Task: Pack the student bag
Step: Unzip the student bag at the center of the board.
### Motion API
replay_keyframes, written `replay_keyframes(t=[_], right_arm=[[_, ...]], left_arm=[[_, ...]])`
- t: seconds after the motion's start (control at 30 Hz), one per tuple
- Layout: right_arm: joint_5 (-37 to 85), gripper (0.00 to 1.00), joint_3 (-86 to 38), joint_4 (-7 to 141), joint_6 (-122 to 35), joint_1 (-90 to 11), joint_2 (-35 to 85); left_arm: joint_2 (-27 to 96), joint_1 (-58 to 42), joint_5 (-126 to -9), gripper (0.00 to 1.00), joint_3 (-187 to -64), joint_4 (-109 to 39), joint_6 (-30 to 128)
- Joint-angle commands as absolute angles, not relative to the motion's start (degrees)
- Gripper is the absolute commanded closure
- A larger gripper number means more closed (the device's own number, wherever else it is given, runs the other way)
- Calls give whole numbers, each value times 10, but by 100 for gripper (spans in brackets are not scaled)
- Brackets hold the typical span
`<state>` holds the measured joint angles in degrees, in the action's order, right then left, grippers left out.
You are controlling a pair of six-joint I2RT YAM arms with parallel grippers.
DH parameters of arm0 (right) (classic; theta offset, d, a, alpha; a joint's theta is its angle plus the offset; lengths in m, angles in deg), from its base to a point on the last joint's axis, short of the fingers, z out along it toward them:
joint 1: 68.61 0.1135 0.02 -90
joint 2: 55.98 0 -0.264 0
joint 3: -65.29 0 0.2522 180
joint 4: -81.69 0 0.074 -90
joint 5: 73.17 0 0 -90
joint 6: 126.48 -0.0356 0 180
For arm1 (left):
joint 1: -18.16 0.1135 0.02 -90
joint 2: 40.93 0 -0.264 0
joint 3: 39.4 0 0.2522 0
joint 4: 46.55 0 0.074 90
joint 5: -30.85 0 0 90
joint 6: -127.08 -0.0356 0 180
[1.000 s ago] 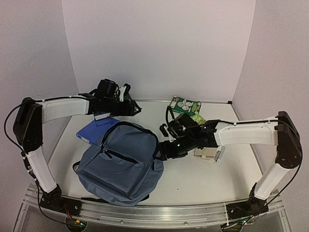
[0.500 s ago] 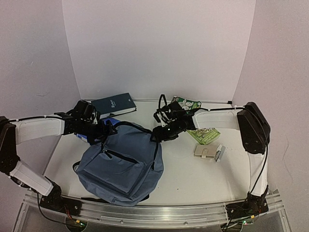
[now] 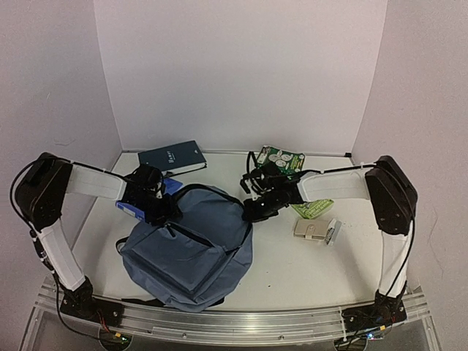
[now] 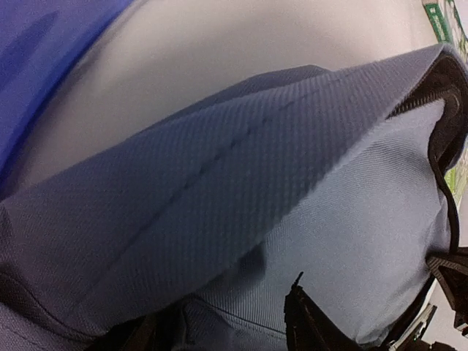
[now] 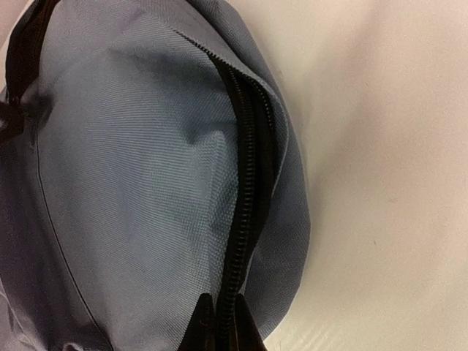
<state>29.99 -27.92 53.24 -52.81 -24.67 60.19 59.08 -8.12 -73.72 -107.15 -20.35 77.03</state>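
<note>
The student bag (image 3: 191,252) lies mid-table, and packing looks barely begun: a dark book (image 3: 172,157), green packets (image 3: 281,158) and a tan case (image 3: 313,230) all sit outside. The right gripper (image 3: 254,211) is clenched on the zipper (image 5: 245,183). The left gripper (image 3: 159,213) is buried in fabric, so I can't tell its grip.

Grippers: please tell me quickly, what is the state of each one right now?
Left gripper: fingers on either side of student bag fabric; grip cannot be told.
Right gripper: closed on the bag's zipper.
</note>
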Motion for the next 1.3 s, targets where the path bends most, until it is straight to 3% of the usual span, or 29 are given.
replay_keyframes(t=[0.0, 0.17, 0.27, 0.4, 0.53, 0.67, 1.03, 1.13, 1.27], right_arm=[[252, 97, -205, 532, -559, -249, 505], [236, 94, -120, 532, -598, -249, 425], [223, 77, -93, 532, -620, -249, 385], [192, 61, -91, 532, -633, -249, 370], [186, 59, -118, 532, -627, -250, 404], [191, 61, -156, 532, -615, -250, 449], [179, 100, -182, 530, -604, -249, 451], [198, 100, -182, 530, -600, -249, 443], [238, 100, -187, 538, -585, -237, 431]], left_arm=[[694, -80, -821, 50, -1207, -258, 704], [777, -92, -907, 52, -1331, -283, 660], [784, -97, -905, 47, -1368, -272, 630], [731, -96, -868, 33, -1345, -268, 620], [648, -90, -798, 25, -1265, -249, 658], [547, -79, -748, 22, -1167, -218, 702], [315, -62, -677, 12, -956, -65, 819], [278, -61, -675, 16, -905, -65, 849], [263, -62, -711, 30, -853, -124, 879]])
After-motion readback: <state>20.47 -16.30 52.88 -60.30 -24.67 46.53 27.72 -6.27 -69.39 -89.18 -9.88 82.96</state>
